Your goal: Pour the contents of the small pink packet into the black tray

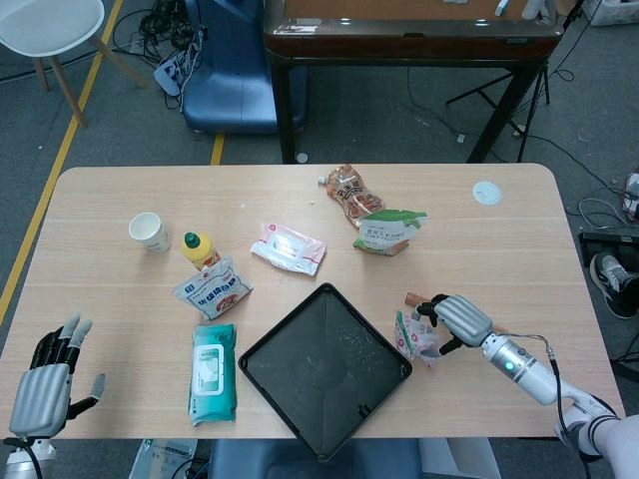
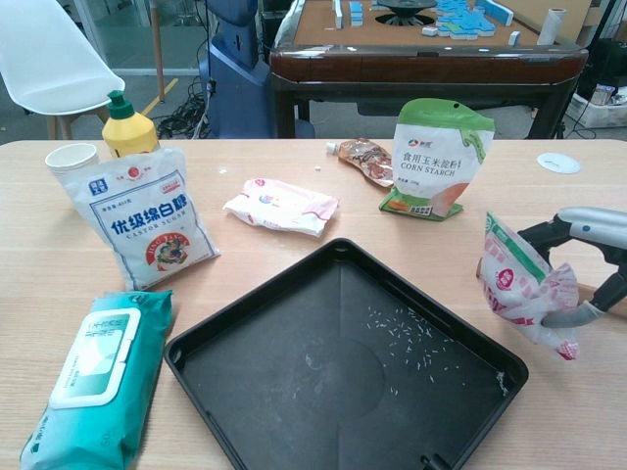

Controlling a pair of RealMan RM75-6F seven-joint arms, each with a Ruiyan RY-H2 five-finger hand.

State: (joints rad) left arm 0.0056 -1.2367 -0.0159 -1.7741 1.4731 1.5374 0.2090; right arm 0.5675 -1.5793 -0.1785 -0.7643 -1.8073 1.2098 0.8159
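Observation:
The black tray [image 1: 262,360] [image 2: 245,333] lies on the table near its front edge, a few white grains scattered inside it. My right hand [image 1: 458,319] [image 2: 584,240] grips the small pink packet [image 1: 411,337] [image 2: 517,290] just beyond the tray's right corner, low over the table. The packet looks crumpled, with its green-edged top tilted up and to the left. My left hand [image 1: 45,385] hovers over the table's front left corner, fingers spread and holding nothing; it is out of the chest view.
A corn starch pouch [image 2: 436,157], a brown snack bag [image 2: 365,159], a pink wipes pack [image 2: 282,205], a white sugar bag [image 2: 140,215], a yellow bottle [image 2: 127,125], a paper cup [image 2: 72,158] and a teal wipes pack [image 2: 96,371] surround the tray. A wooden stick [image 1: 411,298] lies behind the right hand.

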